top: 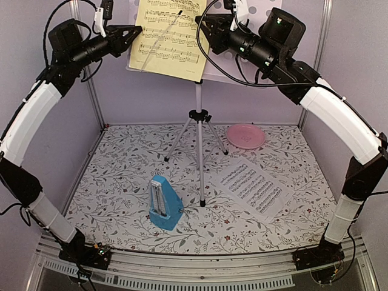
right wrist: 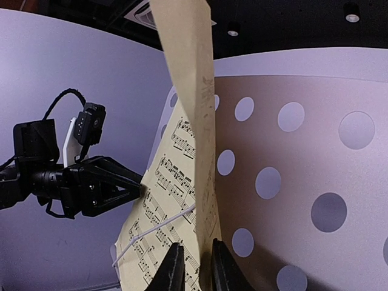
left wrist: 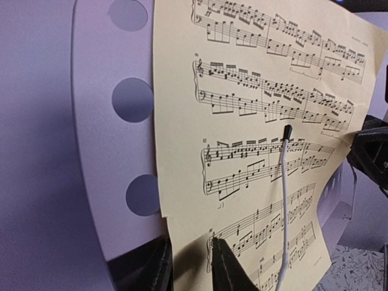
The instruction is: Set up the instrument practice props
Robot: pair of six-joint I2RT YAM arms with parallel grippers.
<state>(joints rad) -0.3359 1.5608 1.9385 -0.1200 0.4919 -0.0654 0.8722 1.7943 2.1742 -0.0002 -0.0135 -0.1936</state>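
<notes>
The pale perforated music stand (top: 198, 97) stands on its silver tripod at the back centre. The yellow sheet (top: 170, 36) lies on its desk under a white wire holder (left wrist: 284, 182). My left gripper (top: 138, 33) is at the sheet's left edge, jaws slightly apart with the edge between them (left wrist: 191, 242). My right gripper (top: 203, 27) is closing on the sheet's right edge (right wrist: 195, 244), which curls forward off the desk (right wrist: 303, 151). The white sheet (top: 251, 187) lies flat on the table at the right. The blue metronome (top: 163, 203) stands at the front centre.
A pink round plate (top: 245, 136) lies behind the white sheet, right of the tripod legs. The floral table mat (top: 109, 182) is walled by lilac panels at the left, back and right. Both arms reach high over the table.
</notes>
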